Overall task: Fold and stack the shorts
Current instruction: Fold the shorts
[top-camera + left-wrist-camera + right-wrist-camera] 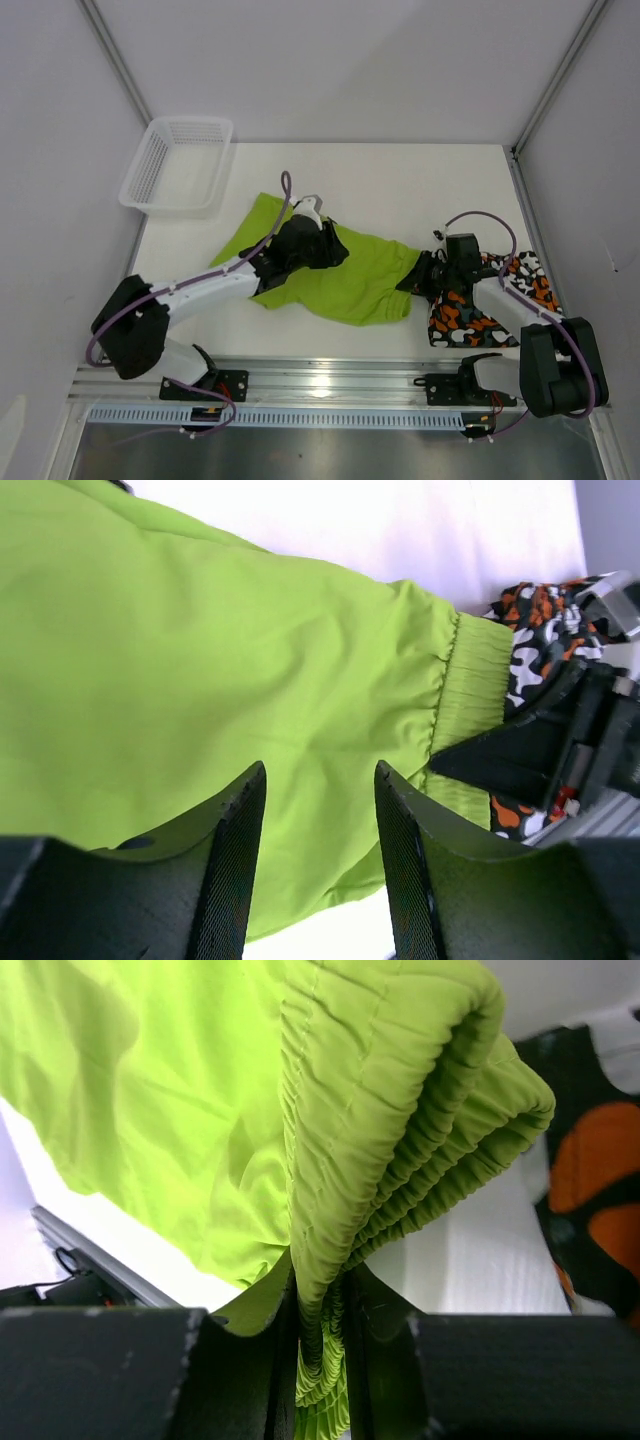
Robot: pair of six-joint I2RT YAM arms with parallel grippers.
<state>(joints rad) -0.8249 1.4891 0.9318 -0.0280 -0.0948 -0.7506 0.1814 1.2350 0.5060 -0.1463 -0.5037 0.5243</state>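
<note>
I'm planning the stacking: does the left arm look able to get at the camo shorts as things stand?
Probably not. The camo shorts lie far right, partly under the right arm, and the right gripper pinches the green shorts' waistband in between.

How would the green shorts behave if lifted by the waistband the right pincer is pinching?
Probably floppy: the green shorts lie wrinkled, and the waistband folds over itself in the right pincer, so the rest would likely hang and drape. Likely light, being thin cloth. The gathered elastic seems to give fair grip, though smooth fabric might slide.
</note>
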